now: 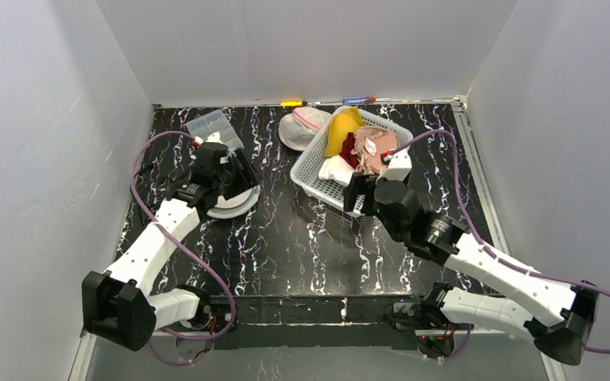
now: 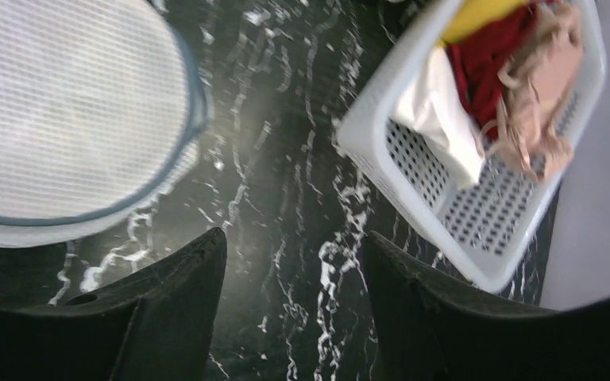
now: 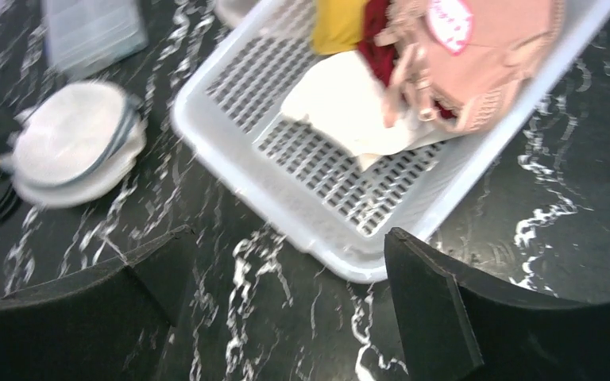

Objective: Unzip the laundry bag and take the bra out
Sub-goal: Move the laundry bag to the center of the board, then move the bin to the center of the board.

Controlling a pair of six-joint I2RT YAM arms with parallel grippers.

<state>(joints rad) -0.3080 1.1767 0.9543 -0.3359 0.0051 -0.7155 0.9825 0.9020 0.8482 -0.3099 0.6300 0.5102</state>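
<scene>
Both apart and empty, left claw (image 2: 294, 238) just beside laundry bag (image 2: 71, 111), right claw (image 3: 290, 234) before basket (image 3: 318, 175)

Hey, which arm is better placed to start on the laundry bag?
Left. Its claw hangs open and empty right beside the bag, which lies on that arm's side. The right claw, also open, sits at the basket's near edge, farther from the bag.
</scene>
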